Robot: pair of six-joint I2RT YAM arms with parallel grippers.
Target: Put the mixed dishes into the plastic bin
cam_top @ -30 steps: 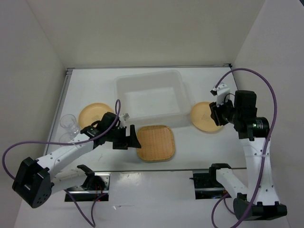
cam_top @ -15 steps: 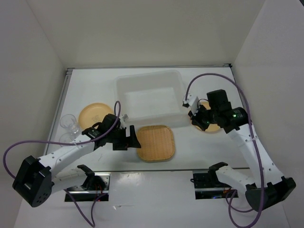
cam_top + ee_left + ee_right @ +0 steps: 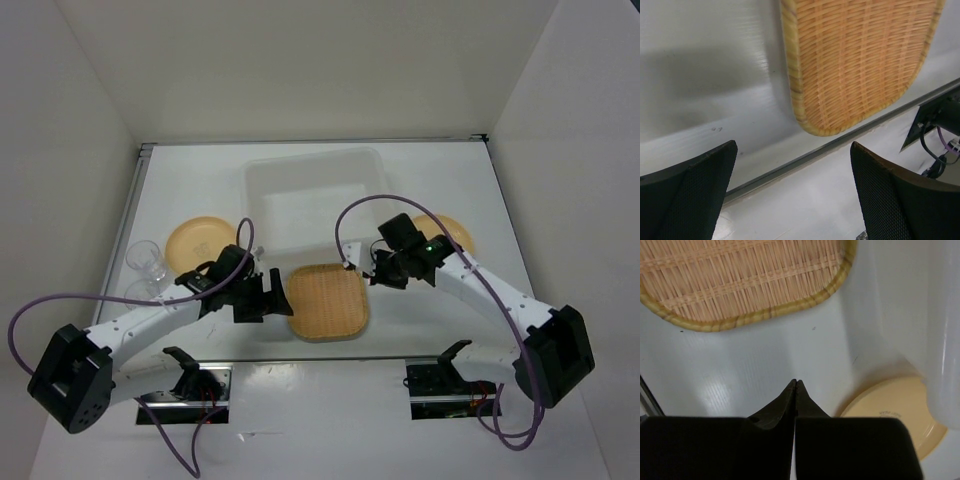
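Note:
The rounded-square woven plate (image 3: 328, 300) lies flat in front of the plastic bin (image 3: 312, 205), which holds nothing I can see. One round tan plate (image 3: 200, 240) sits left of the bin, another (image 3: 452, 232) right of it, partly behind my right arm. Two clear cups (image 3: 145, 260) stand at the far left. My left gripper (image 3: 279, 300) is open at the woven plate's left edge, nothing between its fingers. In the left wrist view the woven plate (image 3: 855, 65) lies ahead of the gripper (image 3: 795, 195). My right gripper (image 3: 372, 268) is shut and empty, just off the woven plate's far right corner (image 3: 740, 280).
The right wrist view has the bin wall (image 3: 940, 315) and the round plate (image 3: 895, 410) to the right of the shut right gripper (image 3: 796, 382). A metal strip (image 3: 840, 145) marks the table's near edge. White walls enclose the table on three sides.
My right arm swung left from the right round plate to the woven plate's right corner, and its gripper went from open to shut. The left arm shifted only slightly.

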